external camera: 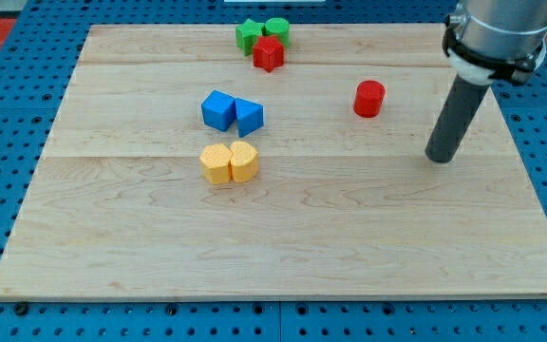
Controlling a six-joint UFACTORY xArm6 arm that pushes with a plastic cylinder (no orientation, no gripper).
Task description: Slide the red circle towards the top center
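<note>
**Tip to the right of the red circle, before contact**

Wooden board [283, 247] on a blue pegboard [27, 85], seen from the view's bottom edge looking toward its top. Nearest the viewer, the lower half of the board carries nothing.

My tip [439, 158] is the closest working element: a dark rod, tilted a little in this view, with its lower end on the wood at the view's right. It has no jaws to open or close and holds nothing; it touches no block.

Up and to the left of my tip, near but clearly apart, stands the red circle [369, 98], a short upright cylinder. Being round, it has no long axis and no facing direction, so only its bearing matters. The top centre lies farther up and to the left of it, so my tip sits roughly on the opposite side from the goal, though somewhat low. In my judgement a push up and leftward through its centre would serve.

Well to the left of my tip lie the yellow pair [229, 163], touching each other, and beyond them the blue pair [232, 112], also touching.

Farthest off, at the top centre, cluster the red star-like block [268, 53], the green star-like block [248, 36] and the green circle [276, 28]. They occupy the goal area, so a long push may meet them.
</note>
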